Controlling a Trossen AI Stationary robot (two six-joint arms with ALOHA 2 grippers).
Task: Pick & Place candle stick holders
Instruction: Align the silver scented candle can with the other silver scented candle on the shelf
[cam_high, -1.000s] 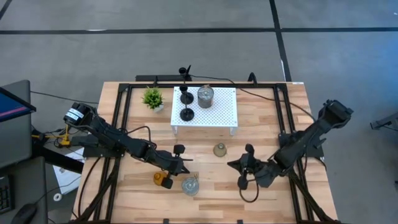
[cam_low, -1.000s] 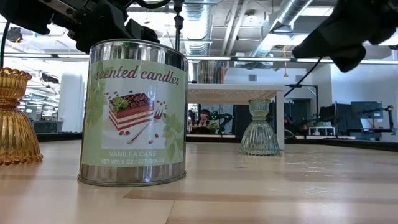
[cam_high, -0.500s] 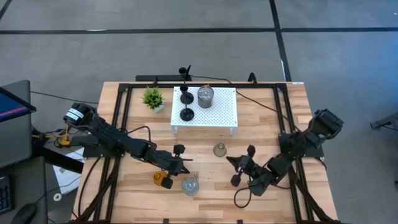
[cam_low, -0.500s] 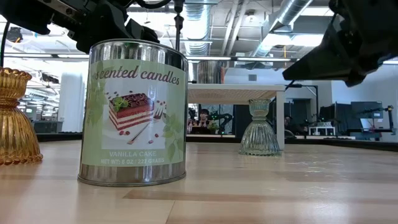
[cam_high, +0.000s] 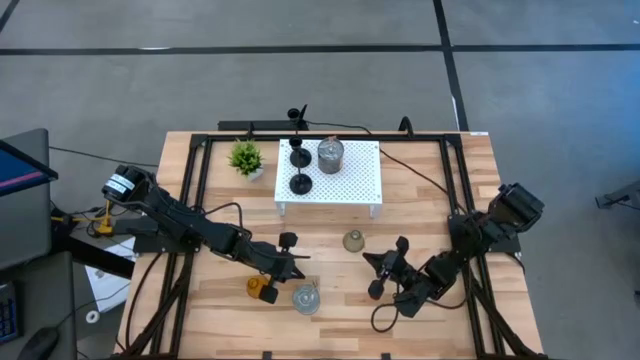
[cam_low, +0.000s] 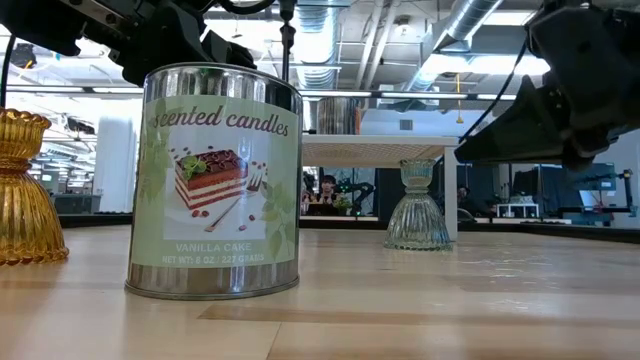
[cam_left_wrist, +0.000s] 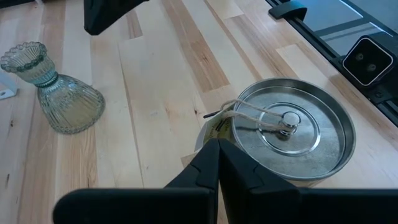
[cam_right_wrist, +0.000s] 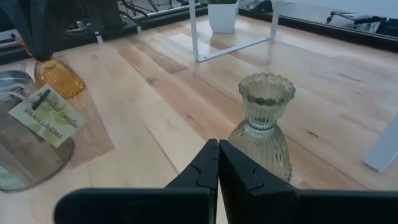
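A greyish ribbed bell-shaped holder (cam_high: 353, 241) stands on its base on the wooden table (cam_high: 330, 320), left of my right gripper (cam_high: 377, 276), which is shut and hangs low beside it (cam_right_wrist: 217, 163). An amber holder (cam_high: 262, 289) and a silver scented-candle tin (cam_high: 306, 298) stand near the front edge. My left gripper (cam_high: 295, 266) hovers shut just above and behind that tin (cam_left_wrist: 287, 129). On the white perforated stand (cam_high: 350, 185) stand two black stick holders (cam_high: 300, 183) (cam_high: 298, 152) and a second tin (cam_high: 331, 155).
A small green potted plant (cam_high: 245, 158) sits left of the stand. Black frame rails (cam_high: 195, 190) run along both table sides and the far edge. A cable loop (cam_high: 385, 320) lies under my right arm. Bare wood (cam_high: 340, 330) lies at the front middle.
My right gripper has come down toward the table and a little toward the bell-shaped holder. It has rolled about its wrist as the arm folded in, and it stays shut. The holders and tins have kept their places.
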